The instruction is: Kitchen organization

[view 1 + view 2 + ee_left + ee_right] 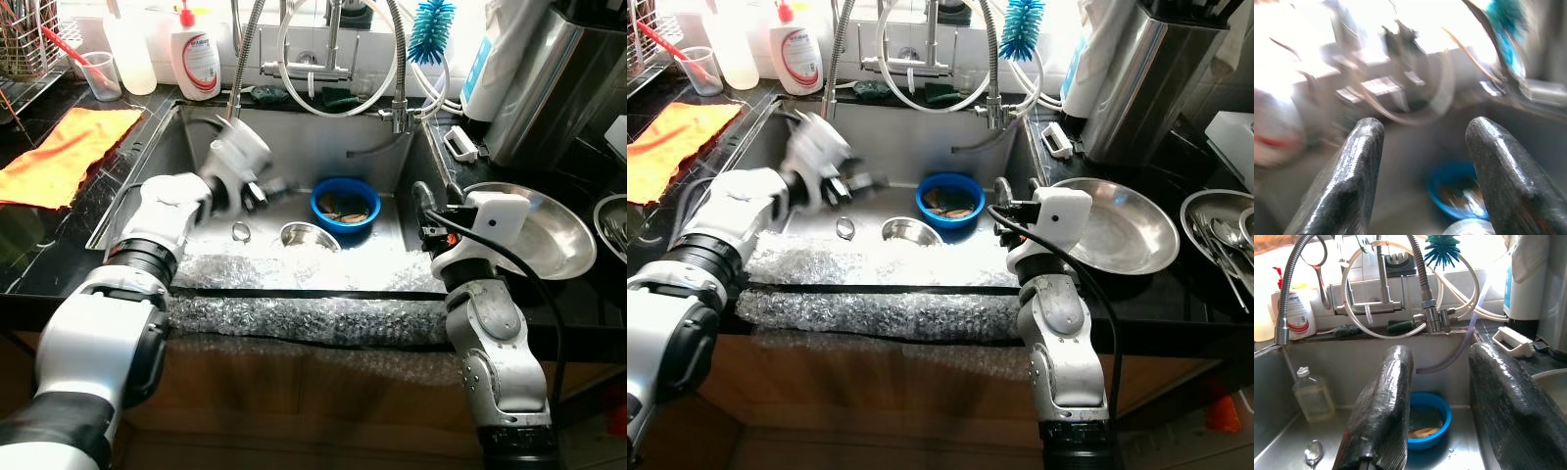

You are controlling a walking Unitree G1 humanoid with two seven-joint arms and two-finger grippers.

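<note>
My left gripper [257,192] hovers inside the steel sink [392,157], blurred by motion, with its fingers [1359,147] open and nothing between them. Just below it a spoon [241,231] lies on the sink floor beside a small steel bowl [309,236]. A blue bowl [345,206] holding scraps sits further back. My right gripper [431,201] hovers at the sink's right rim, open and empty, its fingers [1393,382] pointing toward the blue bowl [1427,423]. A wide steel plate [554,235] lies on the counter right of that wrist.
A clear bottle [1312,396] stands in the sink's left part. Faucet hoses [323,59], a blue brush [431,29] and a soap bottle [196,54] line the back. An orange cloth [64,147] lies on the left counter. Bubble wrap [294,318] covers the front edge.
</note>
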